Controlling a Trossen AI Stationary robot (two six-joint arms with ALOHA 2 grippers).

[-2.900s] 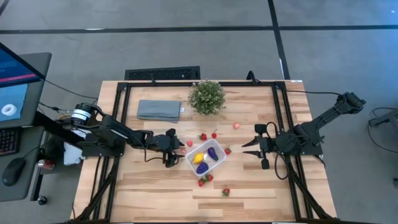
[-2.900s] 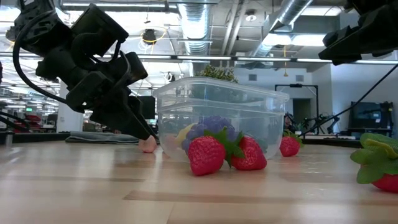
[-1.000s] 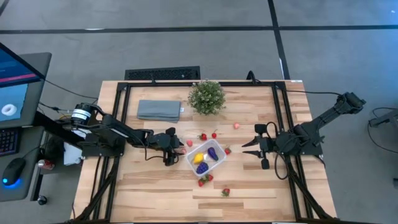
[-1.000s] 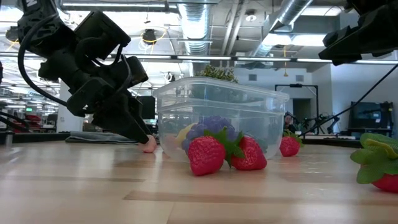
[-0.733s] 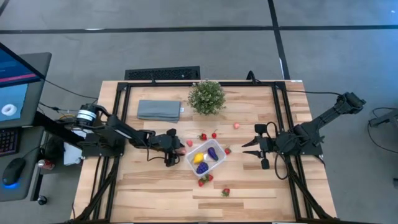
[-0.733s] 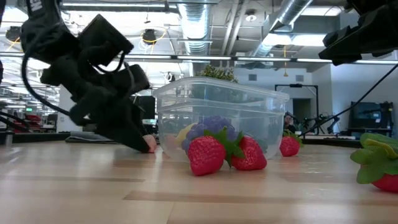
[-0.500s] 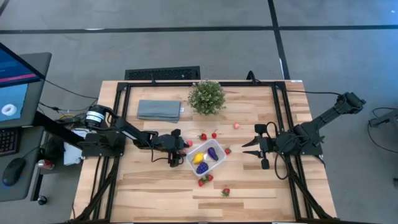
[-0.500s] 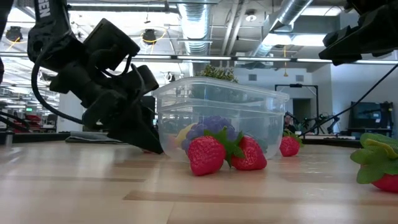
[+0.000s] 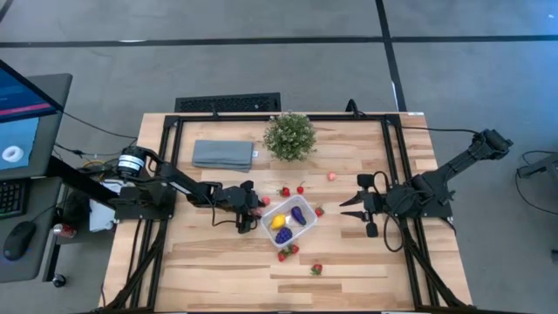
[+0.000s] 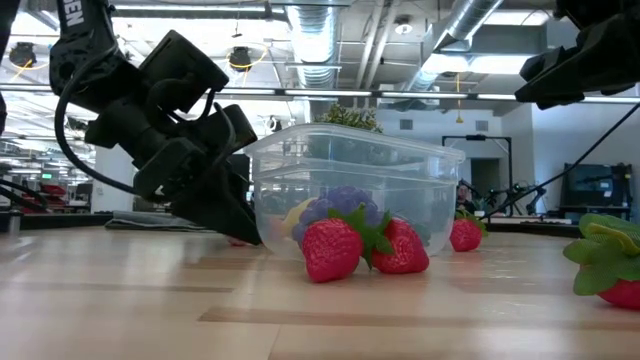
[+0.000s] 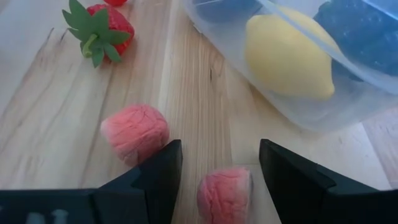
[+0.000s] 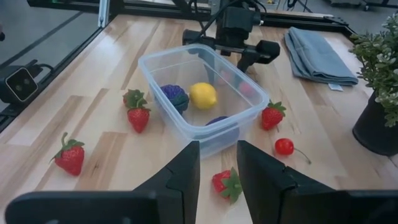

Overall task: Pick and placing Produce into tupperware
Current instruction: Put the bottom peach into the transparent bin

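L gripper (image 9: pixel 249 209) low on desk (image 9: pixel 349 262), just beside the clear tupperware (image 9: pixel 289 219), on its L-arm side. Jaws spread. L wrist view: one small pink-red piece (image 11: pixel 225 191) sits on the desk between the two fingers (image 11: pixel 163 172), roughly centred in the gap, not yet pinched. Second pink-red piece (image 11: pixel 135 132) lies just outside one finger, near touching it; risk of nudging it on closure. Pieces are roundish, no real long axis, so approach angle matters little.

Tupperware wall lies just ahead of the jaws; lemon (image 11: pixel 288 57) and dark purple piece (image 12: pixel 175 96) already inside. Judgement: close on centred piece, lift, short carry over the rim.

R gripper (image 9: pixel 357 208) hovers on the box's other side, well apart from it, jaws spread, empty. L arm plainly nearer to the pink pieces. Strawberries (image 10: pixel 332 249) remain loose on desk around box.
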